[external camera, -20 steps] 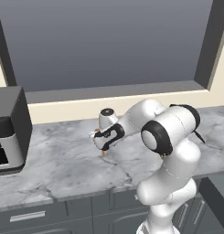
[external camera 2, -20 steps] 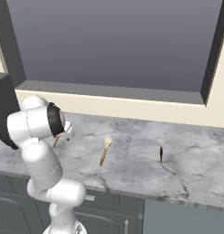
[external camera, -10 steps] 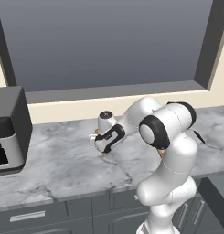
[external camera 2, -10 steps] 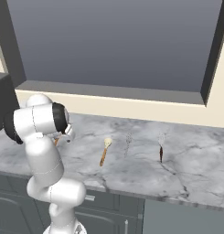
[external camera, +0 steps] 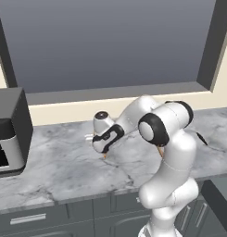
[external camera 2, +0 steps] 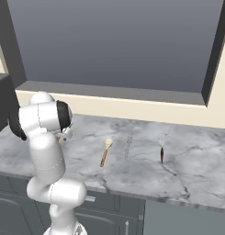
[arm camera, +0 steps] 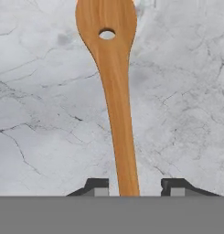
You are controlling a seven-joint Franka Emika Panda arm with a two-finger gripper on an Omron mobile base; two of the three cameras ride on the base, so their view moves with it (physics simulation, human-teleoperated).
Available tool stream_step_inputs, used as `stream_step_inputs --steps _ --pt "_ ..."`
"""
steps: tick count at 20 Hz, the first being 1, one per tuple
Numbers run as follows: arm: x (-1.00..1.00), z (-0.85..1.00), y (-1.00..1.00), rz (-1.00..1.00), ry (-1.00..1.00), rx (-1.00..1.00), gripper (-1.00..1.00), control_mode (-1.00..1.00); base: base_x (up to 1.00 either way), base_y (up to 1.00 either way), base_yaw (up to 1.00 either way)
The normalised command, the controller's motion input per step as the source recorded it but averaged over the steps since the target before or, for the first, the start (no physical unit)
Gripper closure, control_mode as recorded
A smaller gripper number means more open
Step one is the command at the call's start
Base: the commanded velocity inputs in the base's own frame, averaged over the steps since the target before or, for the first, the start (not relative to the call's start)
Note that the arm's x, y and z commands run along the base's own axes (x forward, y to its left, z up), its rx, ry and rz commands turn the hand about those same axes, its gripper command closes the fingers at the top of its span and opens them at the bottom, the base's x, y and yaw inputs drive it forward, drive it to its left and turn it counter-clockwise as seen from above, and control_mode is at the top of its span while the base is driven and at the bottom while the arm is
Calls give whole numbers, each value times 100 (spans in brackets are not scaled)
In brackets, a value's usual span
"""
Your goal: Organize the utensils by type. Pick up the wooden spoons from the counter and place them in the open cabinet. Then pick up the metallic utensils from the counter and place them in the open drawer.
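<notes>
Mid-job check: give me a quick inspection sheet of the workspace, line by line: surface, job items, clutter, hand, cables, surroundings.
Surface: grey-white marble counter, dark veins, dry.
Job's things: orange-brown wooden spoon with a hole in its bowl lies flat, handle running between the fingertips. Second wooden spoon, pale bowl, lies further along the counter. Two thin metallic utensils beside it, one with a dark handle.
Clutter: nothing seen.
Hand: hand low over the counter, fingertips either side of the spoon handle with gaps showing; no grip yet.
Cables: nothing seen.
Surroundings: large window behind the counter, dark appliance at one end, lower cabinets below.
</notes>
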Motion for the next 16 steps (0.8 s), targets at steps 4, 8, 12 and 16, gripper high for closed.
stream_step_inputs --steps 4,8,12,16 --pt "44 -64 52 2 -13 13 100 -100 0 0 0" --pt "28 -53 38 3 -19 18 100 -100 0 0 0" --pt "8 -43 4 0 -20 16 100 -100 0 0 0" --pt "-5 -9 -2 -4 -25 7 100 -100 0 0 0"
